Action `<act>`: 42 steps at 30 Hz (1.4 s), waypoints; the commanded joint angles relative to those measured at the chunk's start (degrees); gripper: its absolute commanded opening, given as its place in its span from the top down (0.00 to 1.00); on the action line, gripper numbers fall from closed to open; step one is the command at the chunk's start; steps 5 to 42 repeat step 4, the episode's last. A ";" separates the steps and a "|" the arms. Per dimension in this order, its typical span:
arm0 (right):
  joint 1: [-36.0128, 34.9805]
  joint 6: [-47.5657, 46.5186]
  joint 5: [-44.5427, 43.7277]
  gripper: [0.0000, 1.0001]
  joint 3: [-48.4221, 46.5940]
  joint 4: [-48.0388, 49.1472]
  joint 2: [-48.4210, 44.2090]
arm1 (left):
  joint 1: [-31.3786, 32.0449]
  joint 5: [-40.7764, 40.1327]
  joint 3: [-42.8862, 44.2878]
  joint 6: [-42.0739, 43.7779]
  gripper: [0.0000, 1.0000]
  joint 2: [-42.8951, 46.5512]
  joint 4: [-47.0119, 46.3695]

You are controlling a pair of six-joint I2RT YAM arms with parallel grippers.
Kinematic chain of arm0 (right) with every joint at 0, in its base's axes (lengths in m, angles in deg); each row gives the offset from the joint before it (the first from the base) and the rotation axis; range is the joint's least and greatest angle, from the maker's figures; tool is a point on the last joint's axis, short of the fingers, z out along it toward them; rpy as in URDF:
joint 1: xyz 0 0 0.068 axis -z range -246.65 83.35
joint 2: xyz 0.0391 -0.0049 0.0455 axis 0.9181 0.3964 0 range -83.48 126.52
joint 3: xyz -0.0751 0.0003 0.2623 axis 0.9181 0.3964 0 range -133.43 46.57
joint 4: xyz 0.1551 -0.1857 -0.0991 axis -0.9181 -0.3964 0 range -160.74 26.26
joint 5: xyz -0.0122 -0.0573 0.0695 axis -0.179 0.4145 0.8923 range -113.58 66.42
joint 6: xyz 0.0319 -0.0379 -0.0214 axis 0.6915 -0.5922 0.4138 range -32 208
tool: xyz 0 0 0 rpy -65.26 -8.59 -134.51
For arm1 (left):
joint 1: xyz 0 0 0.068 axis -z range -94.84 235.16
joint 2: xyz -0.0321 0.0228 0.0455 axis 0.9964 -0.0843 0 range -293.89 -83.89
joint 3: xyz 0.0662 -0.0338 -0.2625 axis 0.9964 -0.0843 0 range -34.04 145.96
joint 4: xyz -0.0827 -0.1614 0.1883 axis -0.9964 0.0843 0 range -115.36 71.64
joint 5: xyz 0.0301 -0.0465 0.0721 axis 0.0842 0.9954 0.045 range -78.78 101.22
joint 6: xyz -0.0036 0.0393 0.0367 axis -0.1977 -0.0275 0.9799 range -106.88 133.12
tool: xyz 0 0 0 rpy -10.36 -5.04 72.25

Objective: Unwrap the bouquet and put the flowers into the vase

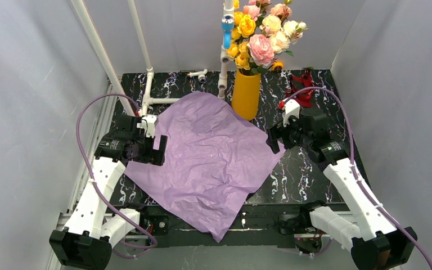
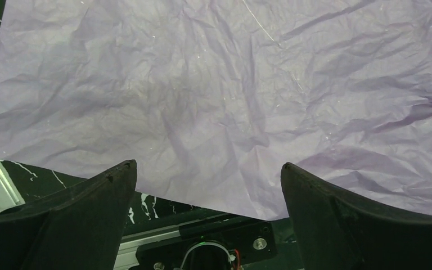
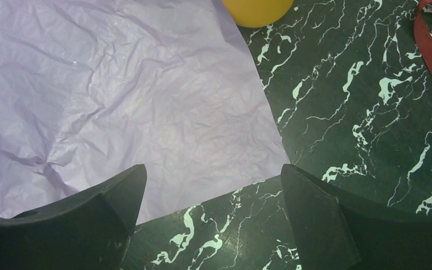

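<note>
White walls stand all around a dark table with pale wiggly lines on it. A big sheet of purple paper lies open and flat on the table. It is full of wrinkles. Its near corner hangs over the front edge of the table.

The yellow vase stands upright at the back of the table, right at the far right edge of the paper. The flowers are in the vase. They are pink, yellow and cream, with some green leaves. A white pipe with a blue piece stands just beside the vase, on its left.

A dark red ribbon lies on the bare table to the right of the vase. It does not touch the paper.

The left gripper is over the left side of the paper. Its two fingers are spread wide and hold nothing. The right gripper is over the right corner of the paper. Its fingers are spread wide too, and nothing is between them.
</note>
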 commanded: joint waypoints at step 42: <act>-0.01 -0.79 -2.13 0.02 0.66 2.34 -1.82 | -0.32 -2.43 0.23 1.61 0.00 0.30 -1.05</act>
